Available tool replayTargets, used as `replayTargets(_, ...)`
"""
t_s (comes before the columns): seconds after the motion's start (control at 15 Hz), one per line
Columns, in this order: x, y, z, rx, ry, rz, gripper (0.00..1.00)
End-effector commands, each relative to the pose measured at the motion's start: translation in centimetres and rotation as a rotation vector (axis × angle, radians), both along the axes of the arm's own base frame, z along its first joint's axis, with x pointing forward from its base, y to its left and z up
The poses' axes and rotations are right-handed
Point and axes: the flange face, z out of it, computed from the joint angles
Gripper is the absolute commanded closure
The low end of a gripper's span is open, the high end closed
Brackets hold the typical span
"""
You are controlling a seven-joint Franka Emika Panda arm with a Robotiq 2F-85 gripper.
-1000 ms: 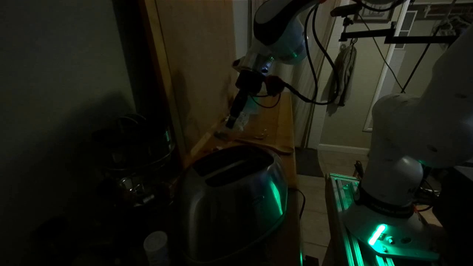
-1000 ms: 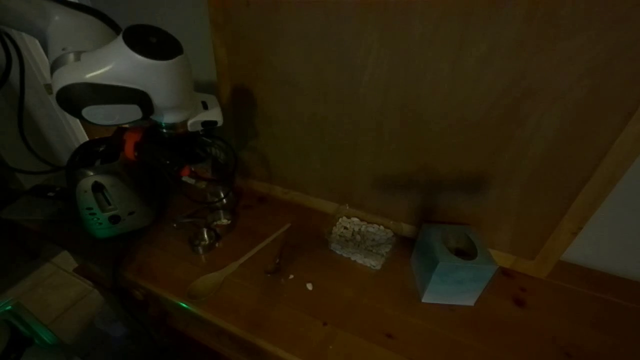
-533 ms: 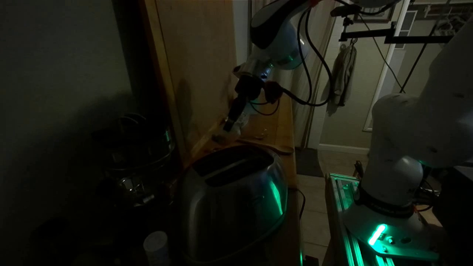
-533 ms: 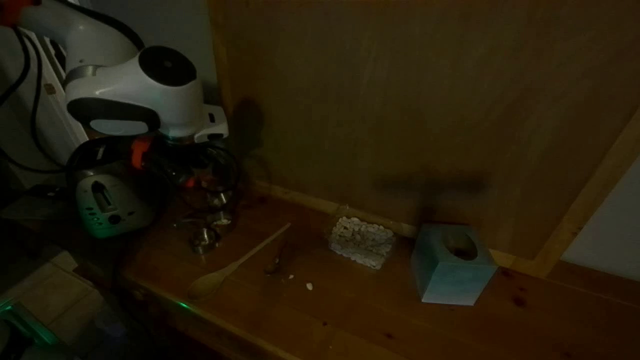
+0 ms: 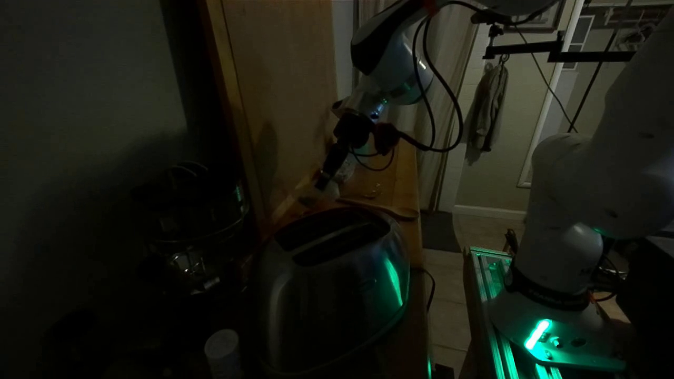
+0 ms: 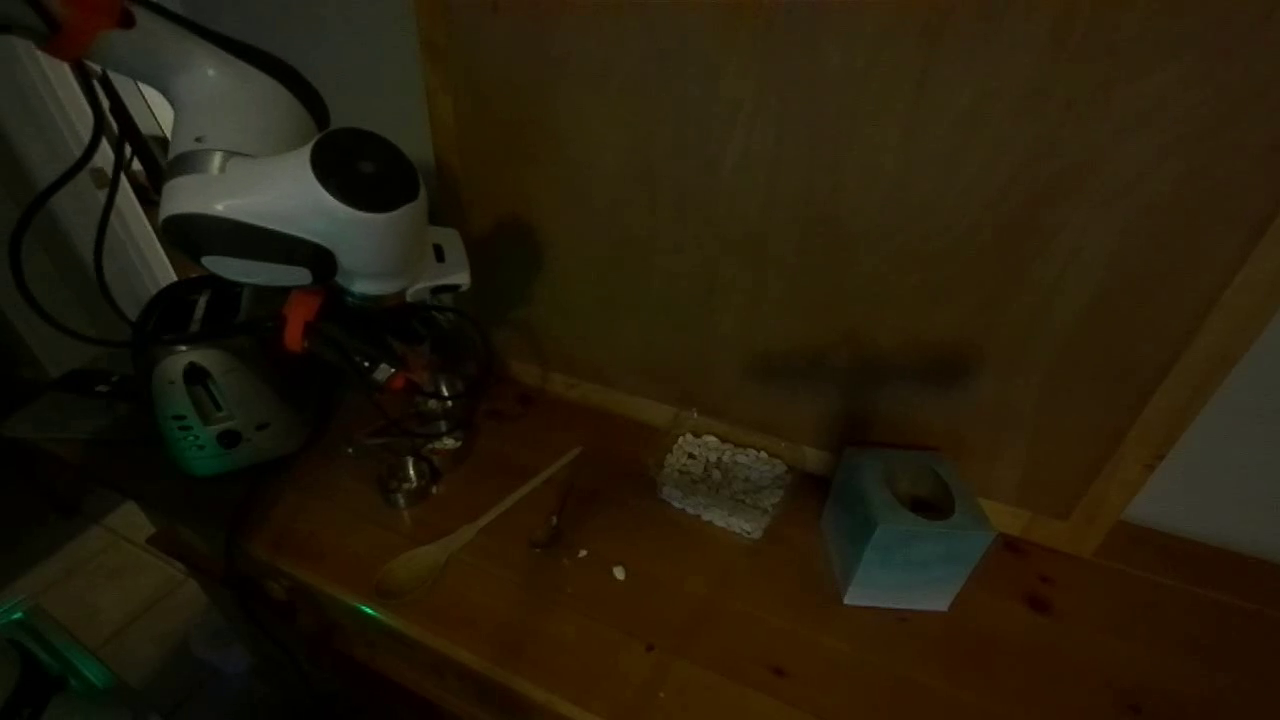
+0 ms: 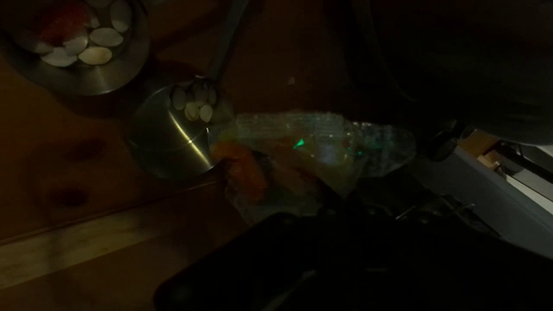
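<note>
My gripper (image 7: 309,212) is very dark in the wrist view, and its fingertips meet at the neck of a clear plastic bag (image 7: 298,142) with orange pieces in it. The bag hangs from the fingers, and its left end overlaps a shiny metal cup (image 7: 166,149) with several pale seeds in it. Another metal cup (image 7: 97,82) with larger-looking pale seeds and a reddish patch is at the upper left. In an exterior view the gripper (image 5: 322,183) points down behind the toaster, with the bag (image 5: 327,193) faint beneath it. Whether the bag touches the cup cannot be told.
A steel toaster (image 5: 326,305) stands close to the gripper. On the wooden counter (image 6: 700,640) are a small metal cup (image 6: 408,482), a wooden spoon (image 6: 415,570), a clear box of pale seeds (image 6: 725,485) and a blue tissue box (image 6: 900,545). A wooden panel (image 6: 850,200) rises behind.
The arm and gripper have moved down, carrying the bag lower. In an exterior view the arm has also shifted to the right. The objects on the counter have not moved.
</note>
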Motion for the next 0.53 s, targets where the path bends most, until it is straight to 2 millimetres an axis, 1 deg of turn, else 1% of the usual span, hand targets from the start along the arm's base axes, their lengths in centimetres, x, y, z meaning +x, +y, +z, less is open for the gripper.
replayTargets(0.0,0.67,-0.67,0.09,0.016,-0.031,0.009,0.96)
replayTargets(0.27,0.61,-0.87,0.14,0.037,-0.037,0.024,0.97)
replayTargets(0.33,0.94,-1.31,-0.17,-0.019,-0.048,0.001,0.97)
replayTargets(0.4,0.70,-1.01,0.05,0.049,-0.016,0.025,0.97)
replayTargets(0.47,0.91,-1.36,-0.25,0.001,-0.036,-0.001,0.96)
